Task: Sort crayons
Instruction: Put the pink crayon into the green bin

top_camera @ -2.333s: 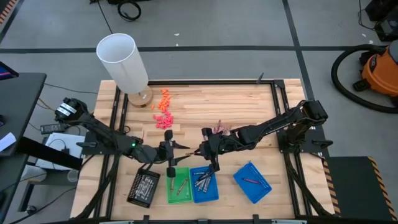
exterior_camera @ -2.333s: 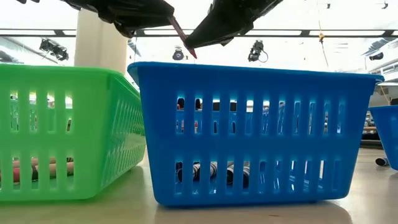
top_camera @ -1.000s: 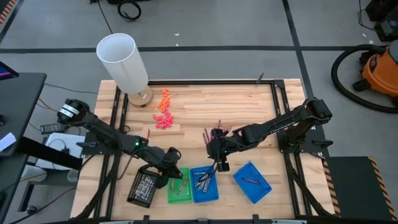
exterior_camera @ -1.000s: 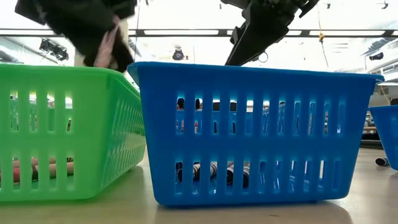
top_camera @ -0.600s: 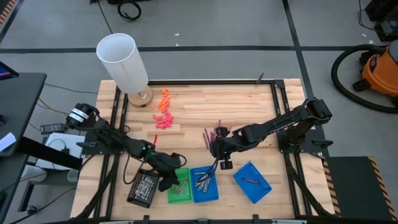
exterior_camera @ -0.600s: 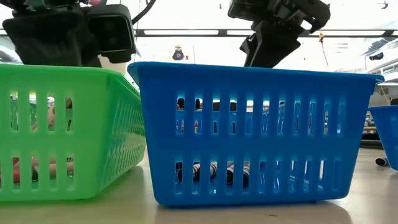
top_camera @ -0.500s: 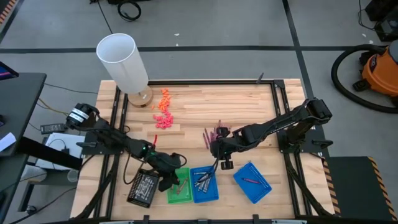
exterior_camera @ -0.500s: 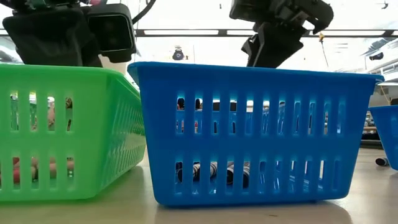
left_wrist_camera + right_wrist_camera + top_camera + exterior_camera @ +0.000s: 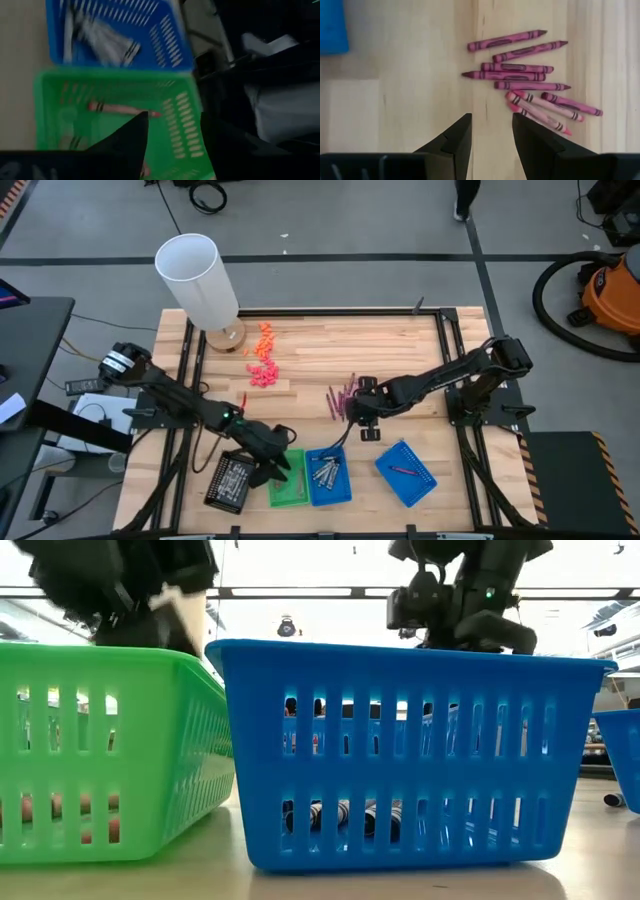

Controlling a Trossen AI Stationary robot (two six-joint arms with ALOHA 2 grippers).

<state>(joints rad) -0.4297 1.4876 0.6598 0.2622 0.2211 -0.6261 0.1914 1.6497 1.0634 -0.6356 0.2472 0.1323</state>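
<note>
We see the left gripper (image 9: 172, 135) over the slotted green plastic tray (image 9: 182, 125), fingers parted, holding nothing; a red-brown crayon (image 9: 120, 108) lies in the tray just ahead of its tips. The blue slotted tray (image 9: 165, 45) with silver-grey crayons (image 9: 107, 40) sits beyond that. The right gripper (image 9: 490, 132) hangs released and empty above the wooden tabletop (image 9: 395, 90), with a loose cluster of magenta-pink crayons (image 9: 520, 75) just ahead of its fingertips.
</note>
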